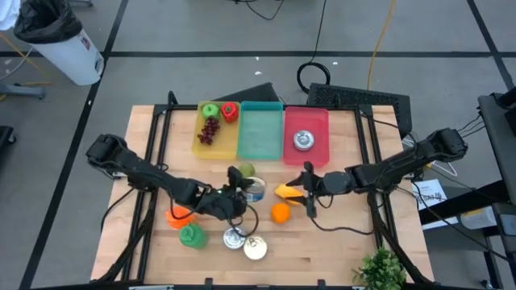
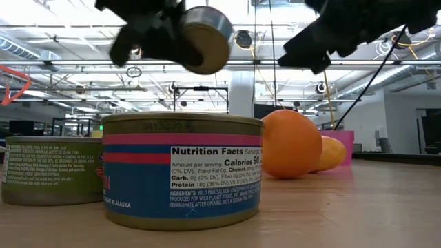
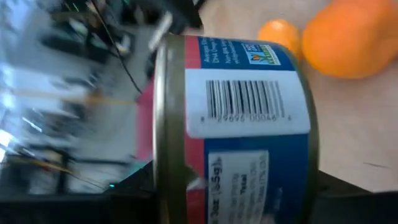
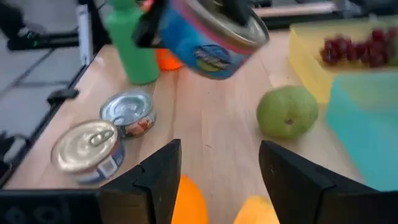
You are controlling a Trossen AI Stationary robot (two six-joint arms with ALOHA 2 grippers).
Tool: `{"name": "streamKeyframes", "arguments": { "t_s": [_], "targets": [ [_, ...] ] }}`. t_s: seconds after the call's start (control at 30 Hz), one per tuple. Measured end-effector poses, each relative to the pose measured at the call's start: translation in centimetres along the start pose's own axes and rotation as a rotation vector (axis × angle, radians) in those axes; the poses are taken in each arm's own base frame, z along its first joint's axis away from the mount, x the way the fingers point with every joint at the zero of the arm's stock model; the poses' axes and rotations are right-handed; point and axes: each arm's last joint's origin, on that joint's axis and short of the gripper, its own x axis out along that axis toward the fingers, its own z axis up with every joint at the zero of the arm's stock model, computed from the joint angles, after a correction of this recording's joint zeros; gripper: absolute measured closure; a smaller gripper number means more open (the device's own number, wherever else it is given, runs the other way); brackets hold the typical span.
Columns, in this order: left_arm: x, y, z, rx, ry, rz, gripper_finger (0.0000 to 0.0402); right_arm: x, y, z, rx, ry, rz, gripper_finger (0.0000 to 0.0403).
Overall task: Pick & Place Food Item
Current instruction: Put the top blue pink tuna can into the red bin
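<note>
Left gripper [image 1: 242,192] clamped on a blue-and-red-labelled round metal tin [image 1: 254,189], lifted clear of the light wooden table [image 1: 339,242] and tilted, near a green pear [image 1: 246,170] and short of the yellow [image 1: 198,145], teal [image 1: 260,135] and pink [image 1: 318,121] bins along the far edge. Right gripper [image 1: 308,189] well above the table beside a yellow-orange mango [image 1: 286,192] and a round orange [image 1: 280,213], dark fingers [image 4: 155,180] apart and holding nothing. Near the front edge, two more flat tins [image 1: 235,238] [image 1: 255,249] upright and side by side, next to a green bottle [image 1: 192,236].
</note>
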Motion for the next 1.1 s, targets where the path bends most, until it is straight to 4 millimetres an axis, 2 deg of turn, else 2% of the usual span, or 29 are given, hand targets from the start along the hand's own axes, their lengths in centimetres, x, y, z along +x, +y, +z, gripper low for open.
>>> {"name": "streamKeyframes", "arguments": {
  "t_s": [0.17,0.3,0.53,0.63,0.8,1.1],
  "targets": [
    [1.5,-0.2,0.6,0.195,-0.006,0.093,0.0214,1.8,-1.2,-0.6,0.171,-0.072,0.001,0.0202],
    [2.1,0.0,0.5,0.328,0.031,0.145,0.0218,3.1,-3.2,-1.5,0.256,-0.111,0.044,0.0192],
    [1.8,0.5,1.1,0.419,0.033,0.213,0.0205,2.8,-7.6,-2.6,0.494,-0.203,0.221,0.0141],
    [1.7,0.6,1.3,0.477,0.028,0.217,0.0218,2.2,-8.7,-2.6,0.591,-0.283,0.292,0.0121],
    [1.7,0.8,1.4,0.500,0.022,0.232,0.0219,2.2,-9.0,-1.9,0.675,-0.323,0.415,0.0109],
    [1.7,1.0,1.7,0.519,-0.032,0.235,0.0213,3.1,-8.1,0.1,0.666,-0.328,0.459,0.0114]
  ]
}}
